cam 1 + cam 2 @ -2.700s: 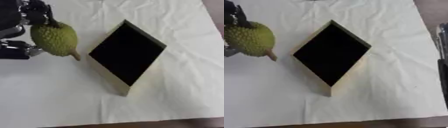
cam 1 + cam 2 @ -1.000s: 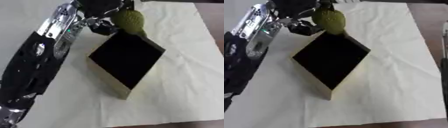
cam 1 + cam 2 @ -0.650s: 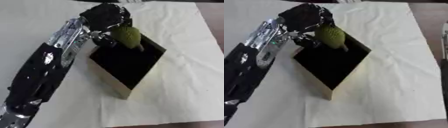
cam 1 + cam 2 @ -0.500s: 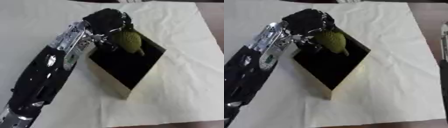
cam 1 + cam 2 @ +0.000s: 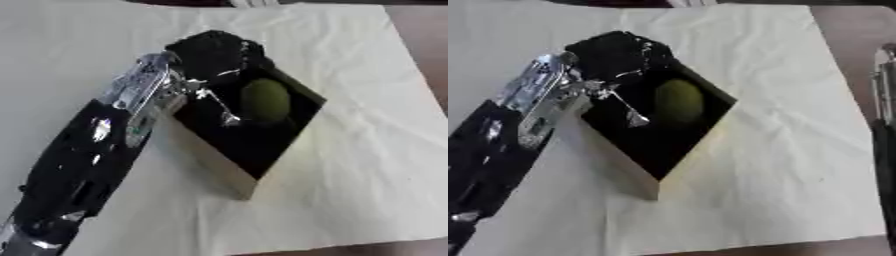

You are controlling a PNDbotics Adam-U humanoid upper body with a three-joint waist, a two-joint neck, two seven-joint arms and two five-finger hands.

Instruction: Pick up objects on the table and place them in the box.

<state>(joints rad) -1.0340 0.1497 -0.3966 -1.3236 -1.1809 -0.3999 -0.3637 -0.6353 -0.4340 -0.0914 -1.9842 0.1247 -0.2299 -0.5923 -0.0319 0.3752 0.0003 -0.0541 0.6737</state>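
The left arm (image 5: 96, 155) entered from the near left corner and extended diagonally toward the far side, its black and silver segments crossing the left wall of the box (image 5: 229, 172). The left hand (image 5: 214, 50) sat over the far corner of the box, a black mass from which thin silver parts projected down toward the box interior. Whether its fingers were straight or curled could not be determined, as the hand merged with the dark interior behind it.

The green fruit (image 5: 265, 100), oval and dull in colour, lay inside the box, in the far right part of the black interior. It was positioned just right of the silver parts of the hand; contact between them could not be confirmed.

The box was a shallow open container with pale outer walls and a black inside. It stood on the tabletop turned so that one corner pointed toward the near edge.

A cream cloth (image 5: 789, 150), lightly creased, covered the tabletop beneath the box. At the right edge of the right eye view, a dark upright object (image 5: 884, 120) with a pale top was partly visible.
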